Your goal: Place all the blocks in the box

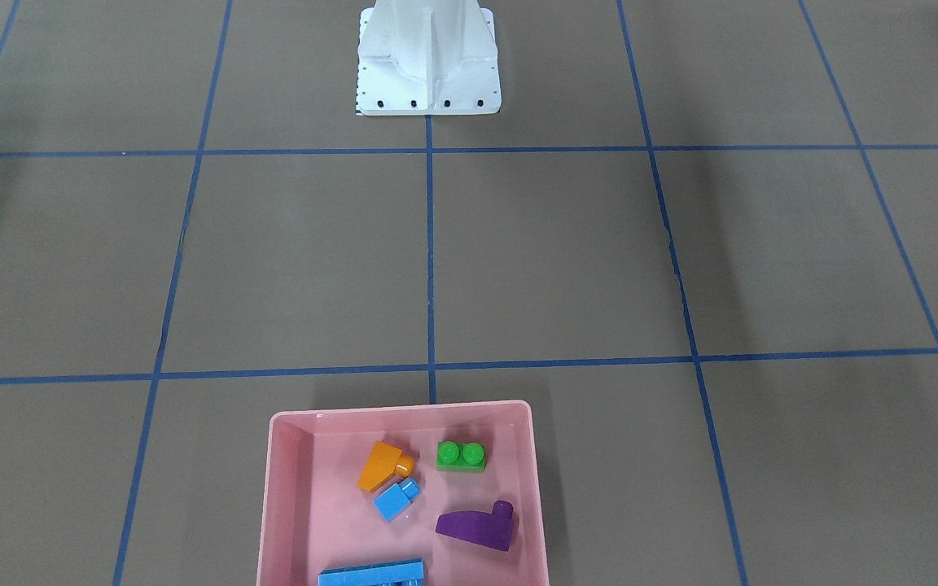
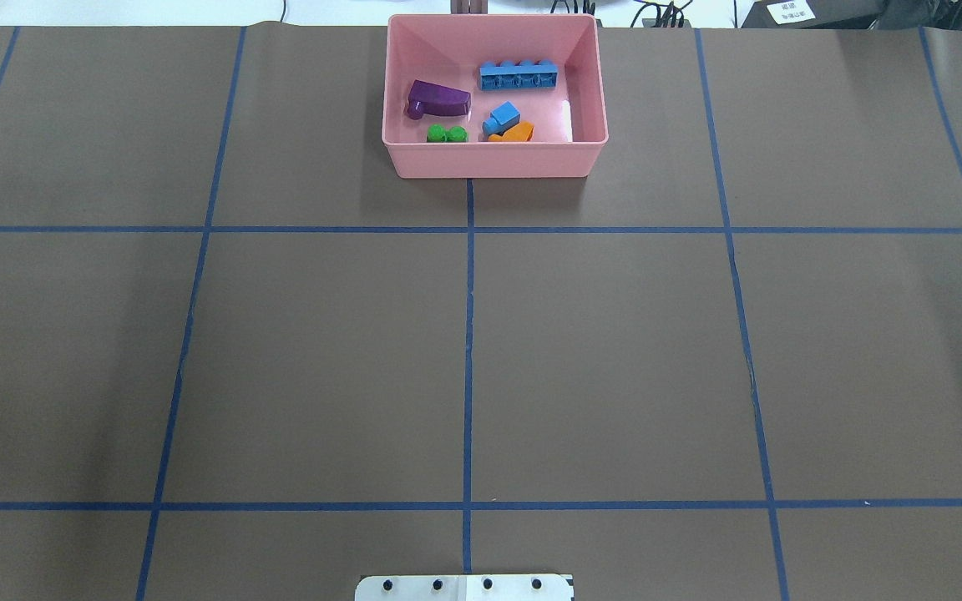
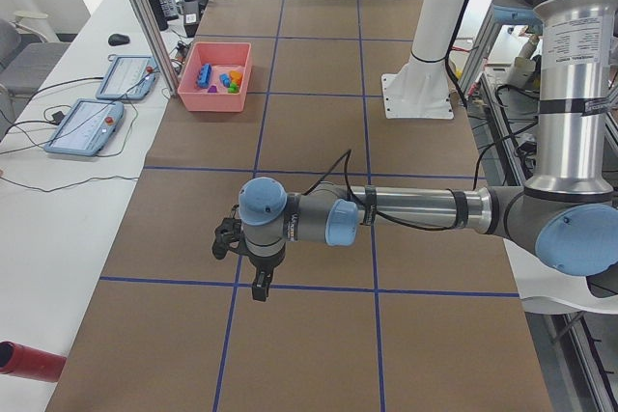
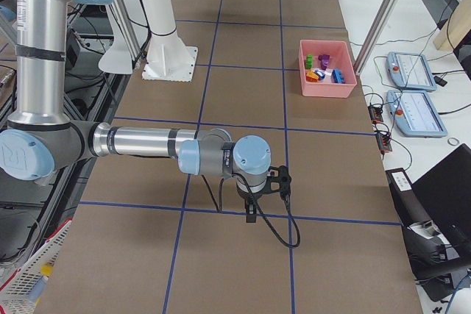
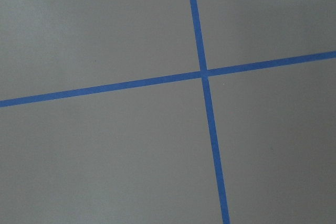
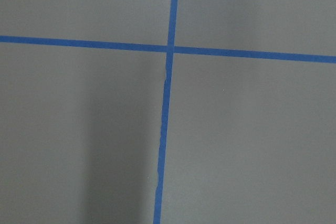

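Standing nearest, at 6 o'clock in the overhead view: the white base (image 2: 464, 588), bolted to the table (image 2: 322, 367), whose brown sheet is gridded with blue tape lines (image 2: 468, 376).

Left gripper (image 3: 258, 290): hangs over a tape crossing out at the table's 9 o'clock end. It shows only in a side view, and its wrist camera shows bare table, so I cannot tell how wide its fingers stand, but they carry nothing.

Right gripper (image 4: 250, 217): the same at the 3 o'clock end. Its opening cannot be told; it is empty.

Box (image 2: 493, 163): pink, at 12 o'clock on the far edge. It holds all five blocks:
- green two-stud (image 2: 447, 133), at 8 o'clock, studs up, by the near wall;
- orange sloped (image 2: 513, 132), at 5 o'clock, on its side;
- small blue cube (image 2: 501, 117), just beside the orange one, seemingly touching;
- purple curved wedge (image 2: 439, 99), at 9 o'clock, apart from the rest;
- long blue four-stud (image 2: 518, 75), at 1 o'clock, near the far wall.

Handling, as a judgement: light, rigid, hard plastic, unlikely to be damaged by a drop. The smooth faces are likely slippery. Take hold across two flat parallel side walls, never on studs, slope or curve.

Status, as a judgement: no block shows outside the box, so the task looks complete.
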Controlling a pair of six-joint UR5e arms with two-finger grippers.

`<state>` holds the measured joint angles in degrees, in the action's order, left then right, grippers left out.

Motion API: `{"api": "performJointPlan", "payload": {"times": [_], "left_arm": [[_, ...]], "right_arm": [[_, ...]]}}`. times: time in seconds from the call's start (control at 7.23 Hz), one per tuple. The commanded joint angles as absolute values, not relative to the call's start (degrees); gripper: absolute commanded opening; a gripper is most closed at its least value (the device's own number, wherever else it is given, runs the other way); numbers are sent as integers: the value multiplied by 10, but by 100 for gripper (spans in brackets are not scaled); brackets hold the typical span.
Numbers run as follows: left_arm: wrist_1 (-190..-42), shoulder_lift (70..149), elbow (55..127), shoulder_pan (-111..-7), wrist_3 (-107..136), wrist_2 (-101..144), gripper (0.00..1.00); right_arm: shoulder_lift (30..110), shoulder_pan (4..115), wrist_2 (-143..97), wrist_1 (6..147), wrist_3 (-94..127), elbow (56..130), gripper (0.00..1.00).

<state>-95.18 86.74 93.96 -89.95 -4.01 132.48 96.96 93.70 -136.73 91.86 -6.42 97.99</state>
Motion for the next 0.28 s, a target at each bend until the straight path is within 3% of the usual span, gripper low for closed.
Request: {"api": "performJointPlan", "payload": {"times": [0.0, 0.14], "left_arm": [[-952, 868, 940, -899, -39, 1325, 100], [-952, 867, 940, -899, -39, 1321, 100]], "right_arm": [[969, 936, -1367, 918, -64, 981, 100], [969, 937, -1367, 918, -64, 980, 100]]}}
